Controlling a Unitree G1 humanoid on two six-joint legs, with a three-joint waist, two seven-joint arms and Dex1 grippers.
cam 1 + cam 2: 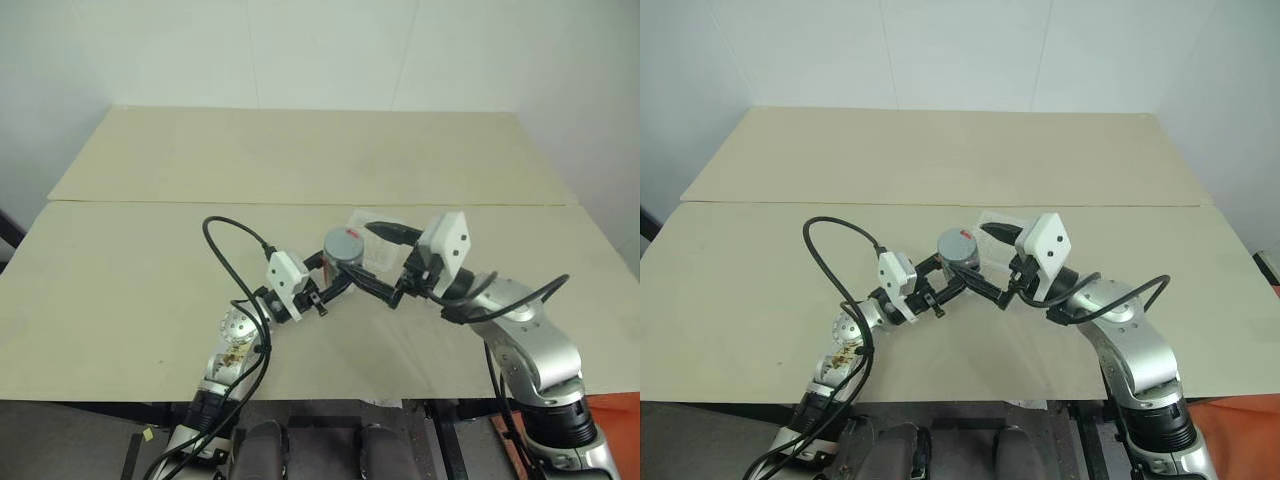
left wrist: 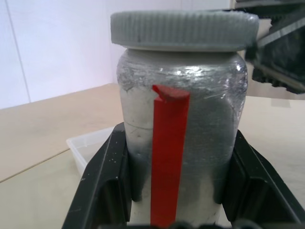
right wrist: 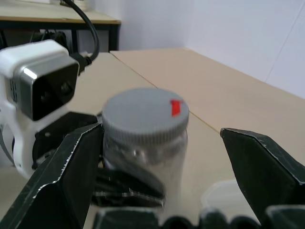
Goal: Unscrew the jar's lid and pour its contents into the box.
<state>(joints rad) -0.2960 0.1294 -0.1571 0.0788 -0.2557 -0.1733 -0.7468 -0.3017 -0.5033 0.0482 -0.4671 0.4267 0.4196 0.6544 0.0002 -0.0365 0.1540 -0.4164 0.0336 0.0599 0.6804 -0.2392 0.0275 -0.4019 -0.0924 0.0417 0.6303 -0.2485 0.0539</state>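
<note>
The jar (image 2: 200,119) stands upright above the table, silvery with a red strip down its side, and my left gripper (image 1: 335,278) is shut on its body. The grey ribbed lid (image 3: 143,117) sits on top of it, with a red mark at its edge. My right gripper (image 3: 162,162) is open, one finger on each side of the lid; the finger (image 3: 267,167) on the box side stands well apart from it. The clear box (image 1: 378,248) lies on the table just behind the jar. The contents are hidden inside the jar.
Two pale tabletops (image 1: 150,270) meet at a seam (image 1: 120,203) behind the arms. A black cable (image 1: 225,255) loops up from my left arm. White walls stand behind the far table.
</note>
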